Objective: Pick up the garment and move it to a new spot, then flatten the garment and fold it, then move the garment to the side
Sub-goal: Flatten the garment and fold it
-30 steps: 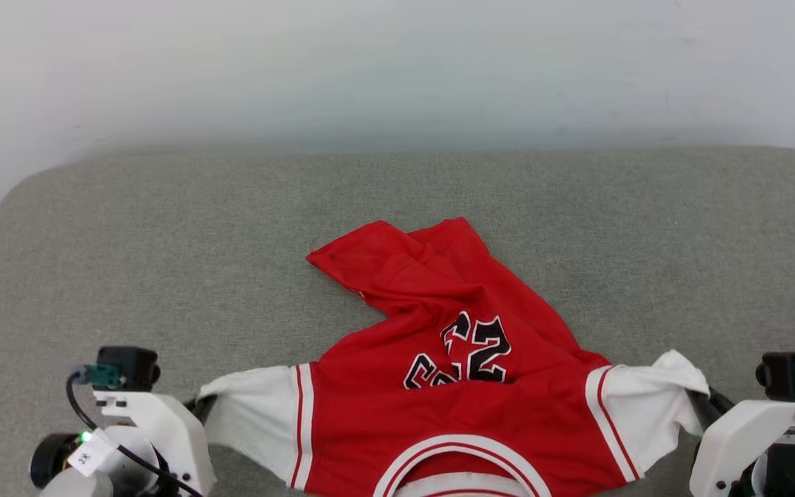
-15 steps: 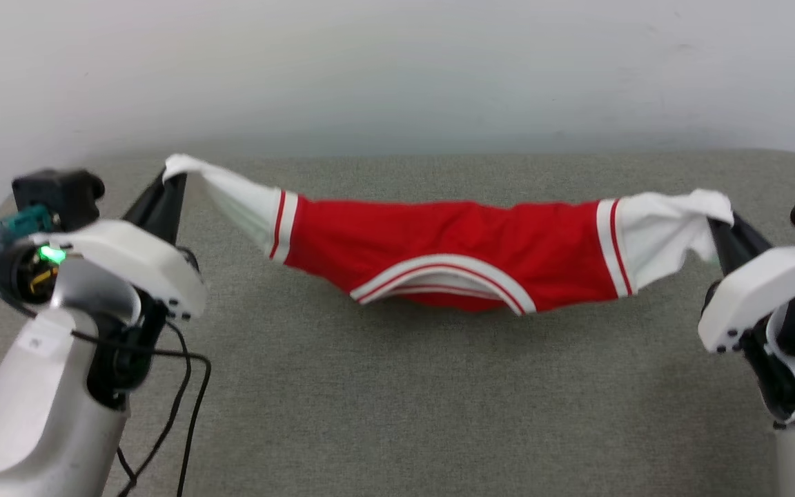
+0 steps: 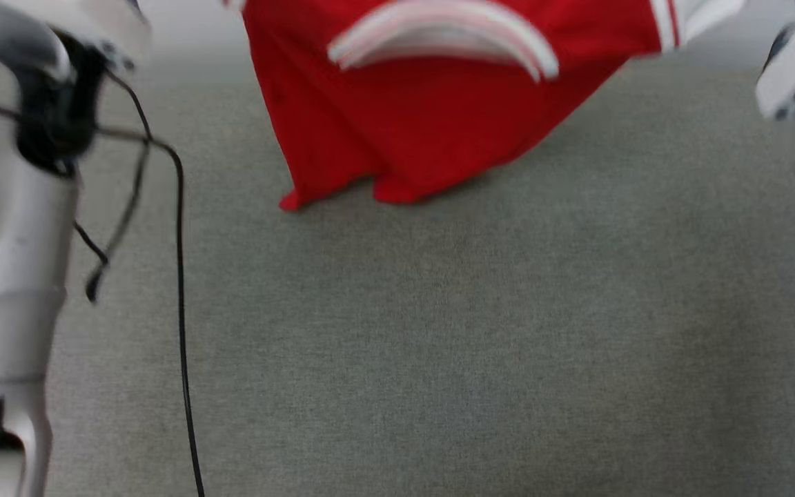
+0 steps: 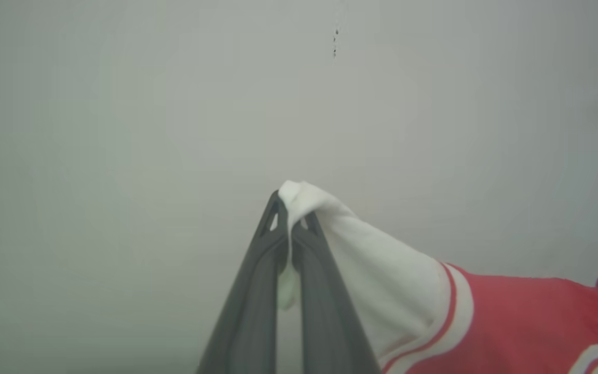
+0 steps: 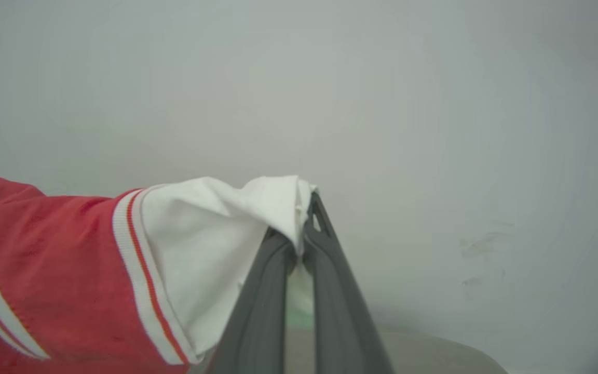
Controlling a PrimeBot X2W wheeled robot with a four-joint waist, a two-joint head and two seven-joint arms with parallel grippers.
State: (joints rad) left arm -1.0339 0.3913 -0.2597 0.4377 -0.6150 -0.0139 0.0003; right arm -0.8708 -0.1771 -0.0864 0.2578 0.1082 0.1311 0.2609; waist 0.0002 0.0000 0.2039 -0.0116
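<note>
Now, up in the wrist views, the left gripper [image 4: 289,208] is clamping the tip of one white sleeve [image 4: 366,265], and the right gripper [image 5: 303,208] is pinching the other sleeve [image 5: 205,249], both against a pale wall [image 4: 122,104]. Down in the head view, the garment [image 3: 411,117] is hanging high, its red hem dangling at the grey surface [image 3: 439,345]. Whether it's touching, I can't tell.

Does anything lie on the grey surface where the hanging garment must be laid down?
Nothing visible does. The garment hangs by its sleeves from the left gripper and right gripper; the grey surface beneath shows no object. A black cable dangles beside the left arm, attached to it.
</note>
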